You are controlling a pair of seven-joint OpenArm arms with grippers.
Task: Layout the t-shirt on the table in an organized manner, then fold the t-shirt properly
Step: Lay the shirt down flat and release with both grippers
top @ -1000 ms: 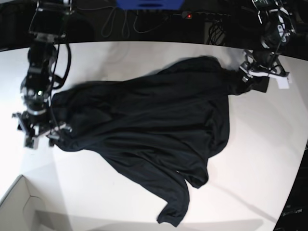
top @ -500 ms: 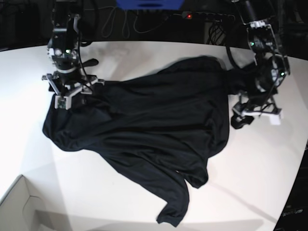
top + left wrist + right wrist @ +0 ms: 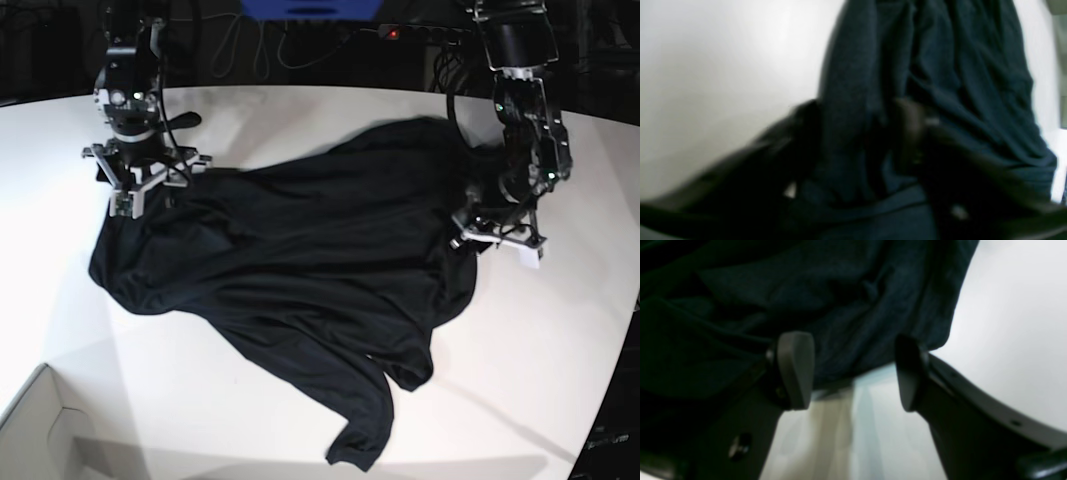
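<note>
Only the right wrist view shows right hand (image 3: 853,373) fingers apart over t-shirt (image 3: 826,290)

The white table (image 3: 560,330) carries the black t-shirt (image 3: 300,260) (rumpled, spread), its edge under the right fingers (image 3: 796,370).
</note>
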